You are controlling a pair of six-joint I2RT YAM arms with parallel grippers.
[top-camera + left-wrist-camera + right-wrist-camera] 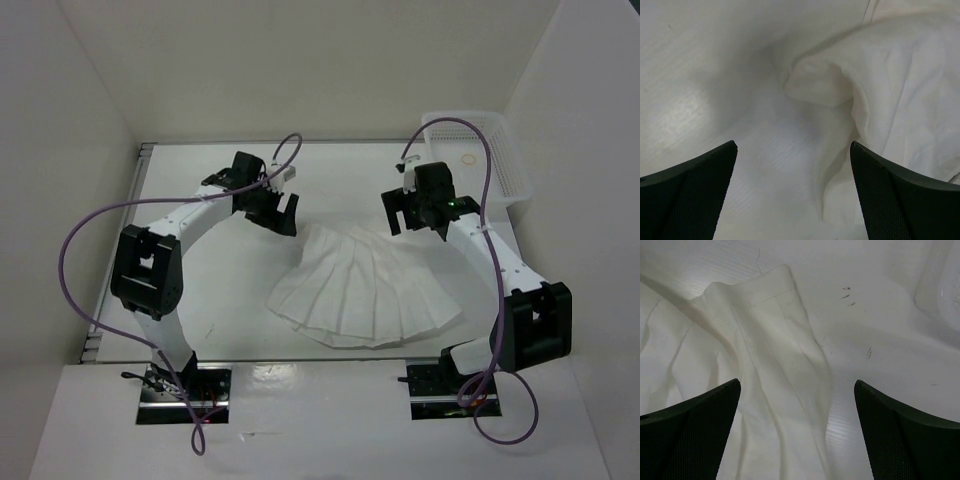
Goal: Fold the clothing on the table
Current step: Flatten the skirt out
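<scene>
Skirt (365, 290) lies fanned out flat near counter (200, 200) centre, narrow waist end toward 11 o'clock, wide hem toward 5 o'clock. Pleats are visible.

Left gripper (283, 210) is at the skirt's 11 o'clock, just off the waist corner. It's released, nothing in it. On my left wrist cam the gripper (792, 143) is wide, with a rumpled skirt (900, 75) corner ahead toward 1 o'clock and bare counter to 10 o'clock.

Right gripper (418, 225) is at the skirt's 1 o'clock, also released and holding nothing. On the right wrist cam the gripper (797, 381) is spread, with the skirt (765, 350) waistband corner between the fingers ahead of them. I can't tell if there's contact.

Basket (510, 160) is in the counter's 2 o'clock corner, apart from the skirt. Small dark marks (847, 292) on the counter near it.
</scene>
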